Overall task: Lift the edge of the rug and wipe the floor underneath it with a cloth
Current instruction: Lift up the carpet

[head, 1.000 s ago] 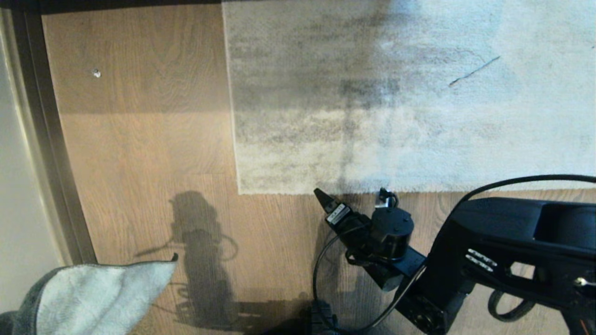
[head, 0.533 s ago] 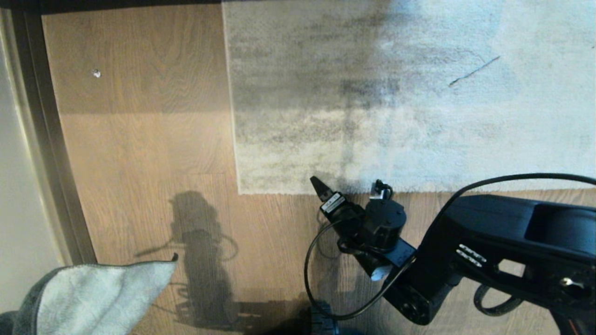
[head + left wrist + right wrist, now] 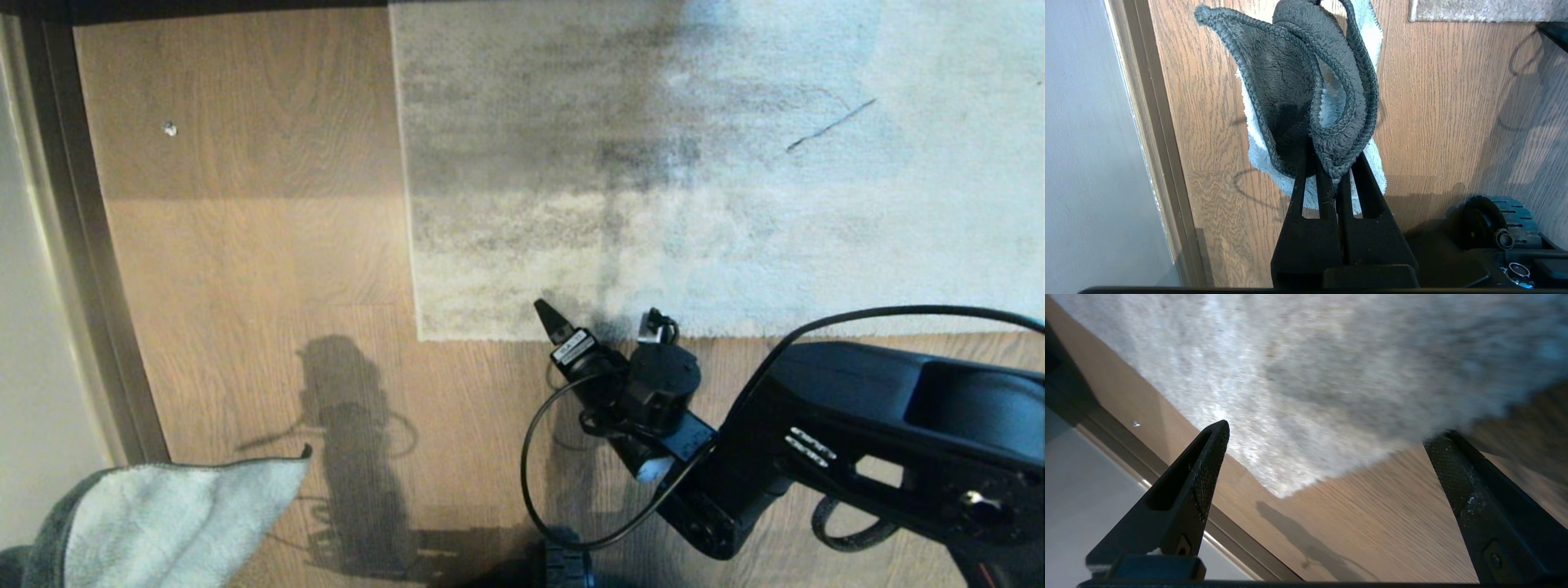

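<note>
The mottled grey-beige rug (image 3: 653, 204) lies flat on the wood-grain floor (image 3: 245, 269). Its near rug edge (image 3: 490, 336) runs to a corner at the left. My right gripper (image 3: 596, 314) is open, wide apart, with its fingertips just over that near hem, right of the corner. In the right wrist view the right gripper (image 3: 1329, 435) frames the rug edge (image 3: 1331, 473) and bare floor (image 3: 1372, 522), with nothing between the fingers. My left gripper (image 3: 1331, 163) is shut on the blue-grey cloth (image 3: 1298, 81), which hangs at the lower left of the head view as the cloth (image 3: 163, 514).
A dark baseboard strip (image 3: 82, 245) and pale wall (image 3: 33, 367) border the floor on the left. A small white speck (image 3: 169, 128) lies on the planks. A dark thread-like mark (image 3: 829, 125) crosses the rug. My base wheel (image 3: 1490, 220) sits near the left arm.
My right gripper has moved forward and slightly left, from the floor just before the rug to over its near hem, still open. The left arm and cloth have stayed still.
</note>
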{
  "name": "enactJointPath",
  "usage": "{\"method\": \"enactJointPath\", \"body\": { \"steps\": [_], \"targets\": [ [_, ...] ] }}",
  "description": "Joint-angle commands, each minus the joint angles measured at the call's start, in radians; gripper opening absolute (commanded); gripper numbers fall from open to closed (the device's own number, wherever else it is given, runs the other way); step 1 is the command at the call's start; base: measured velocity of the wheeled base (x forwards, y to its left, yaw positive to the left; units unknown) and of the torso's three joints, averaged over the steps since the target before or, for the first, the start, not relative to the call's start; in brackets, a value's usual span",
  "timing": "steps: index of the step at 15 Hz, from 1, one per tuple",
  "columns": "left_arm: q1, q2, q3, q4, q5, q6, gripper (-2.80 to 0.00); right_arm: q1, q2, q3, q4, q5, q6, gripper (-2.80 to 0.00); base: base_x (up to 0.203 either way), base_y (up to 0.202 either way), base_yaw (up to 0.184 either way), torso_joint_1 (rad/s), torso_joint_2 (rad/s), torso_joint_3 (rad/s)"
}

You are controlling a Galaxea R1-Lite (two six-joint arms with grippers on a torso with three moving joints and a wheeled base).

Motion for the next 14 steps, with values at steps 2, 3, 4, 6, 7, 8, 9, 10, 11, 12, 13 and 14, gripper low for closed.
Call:
{"method": "enactJointPath", "body": {
  "steps": [2, 3, 4, 6, 7, 8, 9, 10, 11, 12, 13, 14],
  "targets": [
    [0.0, 0.0, 0.0, -0.001, 0.001, 0.0, -2.8, 0.005, -0.012, -0.013, -0.047, -0.011, 0.002, 0.0, 0.0, 0.0, 0.0, 0.0, 0.0, 0.0],
    [0.0, 0.0, 0.0, 0.0, 0.001, 0.0, -2.8, 0.006, -0.023, -0.011, -0.047, -0.012, 0.002, 0.0, 0.0, 0.0, 0.0, 0.0, 0.0, 0.0],
    [0.0, 0.0, 0.0, 0.001, 0.001, 0.0, -2.8, 0.008, -0.037, -0.008, -0.047, -0.012, 0.0, 0.0, 0.0, 0.0, 0.0, 0.0, 0.0, 0.0],
    [0.0, 0.0, 0.0, -0.001, 0.001, 0.0, -2.8, 0.01, -0.052, 0.002, -0.047, -0.01, -0.022, 0.0, 0.0, 0.0, 0.0, 0.0, 0.0, 0.0],
    [0.0, 0.0, 0.0, -0.001, 0.001, 0.0, -2.8, 0.015, -0.062, 0.014, -0.047, -0.01, -0.029, 0.0, 0.0, 0.0, 0.0, 0.0, 0.0, 0.0],
    [0.0, 0.0, 0.0, 0.0, 0.001, 0.0, -2.8, 0.019, -0.074, 0.032, -0.047, -0.009, -0.032, 0.0, 0.0, 0.0, 0.0, 0.0, 0.0, 0.0],
    [0.0, 0.0, 0.0, 0.0, 0.001, 0.0, -2.8, 0.027, -0.087, 0.044, -0.047, -0.009, -0.034, 0.0, 0.0, 0.0, 0.0, 0.0, 0.0, 0.0],
    [0.0, 0.0, 0.0, 0.001, 0.001, 0.0, -2.8, 0.035, -0.098, 0.058, -0.047, -0.009, -0.035, 0.0, 0.0, 0.0, 0.0, 0.0, 0.0, 0.0],
    [0.0, 0.0, 0.0, 0.001, 0.001, 0.0, -2.8, 0.039, -0.111, 0.069, -0.047, -0.009, -0.033, 0.0, 0.0, 0.0, 0.0, 0.0, 0.0, 0.0],
    [0.0, 0.0, 0.0, -0.001, 0.001, 0.0, -2.8, 0.051, -0.118, 0.075, -0.047, -0.009, -0.034, 0.0, 0.0, 0.0, 0.0, 0.0, 0.0, 0.0],
    [0.0, 0.0, 0.0, 0.0, 0.001, 0.0, -2.8, 0.06, -0.127, 0.086, -0.047, -0.009, -0.034, 0.0, 0.0, 0.0, 0.0, 0.0, 0.0, 0.0],
    [0.0, 0.0, 0.0, -0.001, 0.001, 0.0, -2.8, 0.074, -0.136, 0.098, -0.047, -0.008, -0.034, 0.0, 0.0, 0.0, 0.0, 0.0, 0.0, 0.0]
  ]
}}
